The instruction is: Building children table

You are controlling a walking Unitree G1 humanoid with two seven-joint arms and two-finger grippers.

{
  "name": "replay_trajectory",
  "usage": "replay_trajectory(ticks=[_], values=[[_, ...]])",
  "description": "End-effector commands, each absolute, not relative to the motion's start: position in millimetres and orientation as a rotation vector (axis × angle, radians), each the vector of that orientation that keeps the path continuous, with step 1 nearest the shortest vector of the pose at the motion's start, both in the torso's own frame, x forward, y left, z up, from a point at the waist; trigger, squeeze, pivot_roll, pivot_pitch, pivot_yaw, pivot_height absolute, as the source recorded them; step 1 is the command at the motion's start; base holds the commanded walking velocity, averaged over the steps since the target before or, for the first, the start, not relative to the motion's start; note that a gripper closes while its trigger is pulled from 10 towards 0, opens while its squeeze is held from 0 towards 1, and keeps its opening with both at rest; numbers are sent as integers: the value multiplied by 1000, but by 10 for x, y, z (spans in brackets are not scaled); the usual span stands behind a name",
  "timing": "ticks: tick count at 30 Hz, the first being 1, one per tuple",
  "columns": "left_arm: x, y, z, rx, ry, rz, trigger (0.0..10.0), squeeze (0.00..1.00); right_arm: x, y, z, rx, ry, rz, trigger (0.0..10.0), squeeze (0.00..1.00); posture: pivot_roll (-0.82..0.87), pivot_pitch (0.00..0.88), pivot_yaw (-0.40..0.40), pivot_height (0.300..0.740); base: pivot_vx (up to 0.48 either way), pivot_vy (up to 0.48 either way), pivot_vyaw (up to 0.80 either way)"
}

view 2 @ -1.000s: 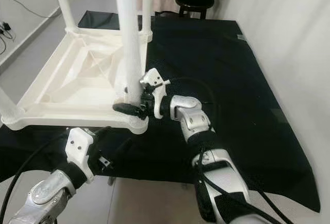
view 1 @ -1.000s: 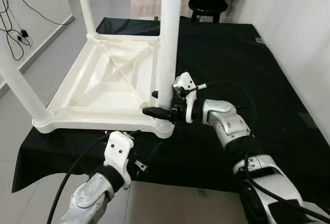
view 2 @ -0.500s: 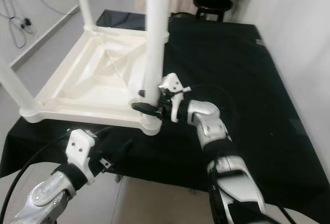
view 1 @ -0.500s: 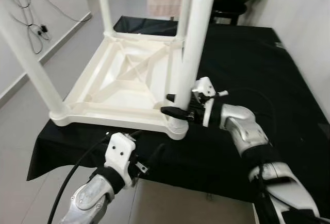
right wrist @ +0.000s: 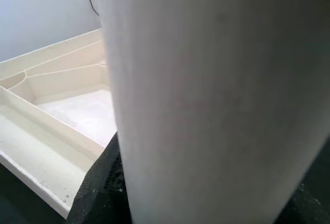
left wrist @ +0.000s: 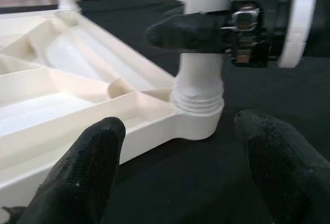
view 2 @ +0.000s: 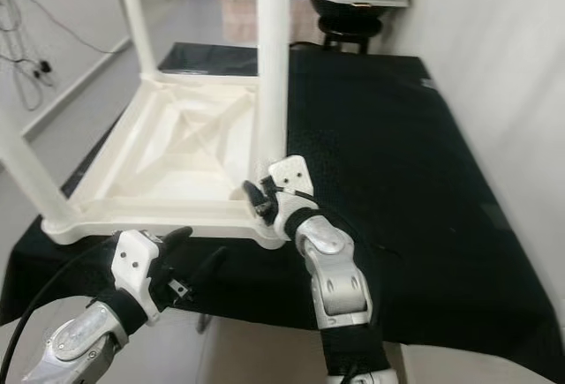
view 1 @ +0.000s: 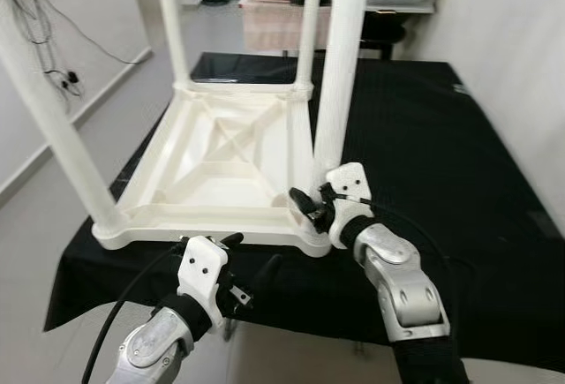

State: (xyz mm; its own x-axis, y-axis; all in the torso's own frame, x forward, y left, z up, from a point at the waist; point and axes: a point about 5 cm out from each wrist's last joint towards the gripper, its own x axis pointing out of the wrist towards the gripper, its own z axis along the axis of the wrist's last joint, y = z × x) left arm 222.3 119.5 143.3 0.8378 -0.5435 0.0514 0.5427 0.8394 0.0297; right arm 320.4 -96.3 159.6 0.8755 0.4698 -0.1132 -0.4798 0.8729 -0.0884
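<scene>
Right hand clasps the near table leg just above its socket.

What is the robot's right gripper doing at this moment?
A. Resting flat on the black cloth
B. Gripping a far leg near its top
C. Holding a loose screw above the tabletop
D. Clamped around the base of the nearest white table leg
D: the right gripper has its black fingers on either side of the nearest table leg, just above the corner socket of the upturned tabletop.
</scene>
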Motion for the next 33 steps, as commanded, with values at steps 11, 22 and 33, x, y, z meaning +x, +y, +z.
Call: replay_trajectory(ticks=[11,22,33], values=[[2248,1181,1394,6,-49,-578,10000,0,3285,-790,1936,-2,-34,954,10000,0,32,66,-51,740,0,0,0],[2246,1141,1397,2,-53,-577,10000,0,3497,-776,2015,-99,-23,1232,2353,0,51,78,-75,740,0,0,0],[2239,1132,1399,-2,-53,-578,10000,0,3523,-803,1976,-83,-14,1306,0,0,23,85,-74,740,0,0,0]])
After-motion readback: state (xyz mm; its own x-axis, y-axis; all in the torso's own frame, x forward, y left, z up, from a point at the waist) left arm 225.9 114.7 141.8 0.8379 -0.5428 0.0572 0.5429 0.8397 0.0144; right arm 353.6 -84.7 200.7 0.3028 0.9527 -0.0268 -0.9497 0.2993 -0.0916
